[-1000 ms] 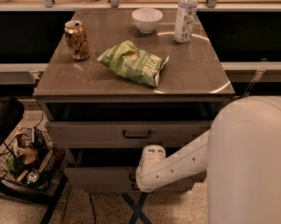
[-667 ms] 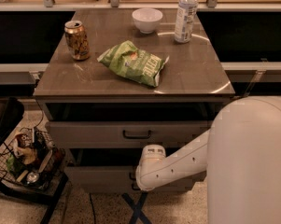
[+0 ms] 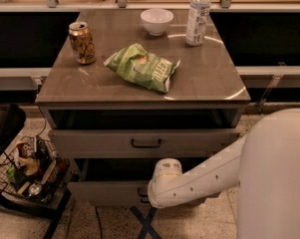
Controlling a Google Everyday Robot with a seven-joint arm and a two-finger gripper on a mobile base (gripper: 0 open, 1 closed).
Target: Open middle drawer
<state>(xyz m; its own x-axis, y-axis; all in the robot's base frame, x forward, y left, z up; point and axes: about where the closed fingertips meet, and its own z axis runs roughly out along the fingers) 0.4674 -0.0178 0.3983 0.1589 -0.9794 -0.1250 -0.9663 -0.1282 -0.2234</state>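
Observation:
The cabinet (image 3: 139, 91) shows two drawer fronts under its top. The upper one (image 3: 89, 143) has a dark bar handle (image 3: 146, 143) and stands slightly pulled out. The middle drawer (image 3: 102, 192) below it is also pulled out, with a dark gap above its front. My white arm (image 3: 199, 176) reaches in from the right. My gripper (image 3: 148, 195) is at the middle drawer's handle (image 3: 141, 192), mostly hidden behind the wrist. The lowest drawer is out of view.
On the cabinet top lie a green chip bag (image 3: 142, 66), a soda can (image 3: 82, 43), a white bowl (image 3: 157, 20) and a water bottle (image 3: 198, 15). A wire basket (image 3: 27, 171) with clutter stands on the floor at the left. My white body (image 3: 276, 178) fills the right.

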